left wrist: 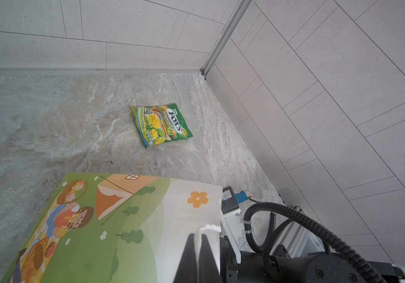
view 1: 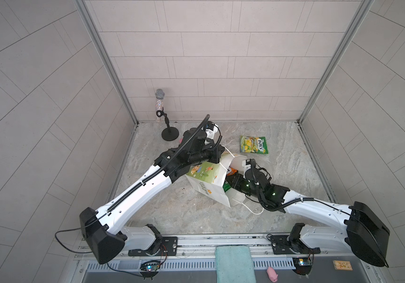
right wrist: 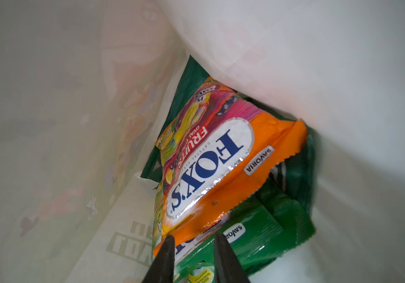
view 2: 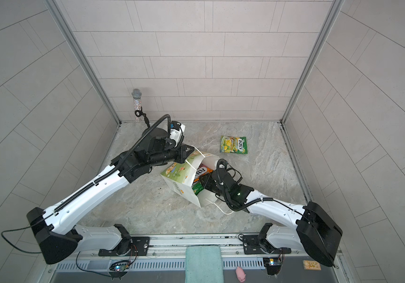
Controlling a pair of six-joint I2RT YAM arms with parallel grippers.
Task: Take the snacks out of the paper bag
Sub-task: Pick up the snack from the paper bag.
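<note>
The right pincer (right wrist: 194, 247) is reaching inside the paper bag (view 1: 206, 182), its jaws standing narrowly apart at the lower corner of the orange FOX'S packet (right wrist: 211, 166); whether they are pressing it cannot be told. Green packets (right wrist: 258, 235) are lying under the orange one. The left pincer (left wrist: 197, 236) is clamping shut on the bag's white cord handle. The bag is sitting tilted at the centre of both top views on the marbled worktop (view 1: 172, 213), its mouth opening toward the lower right. A yellow-green FOX'S packet (view 1: 254, 144) is lying flat outside, up and right of the bag, well apart.
</note>
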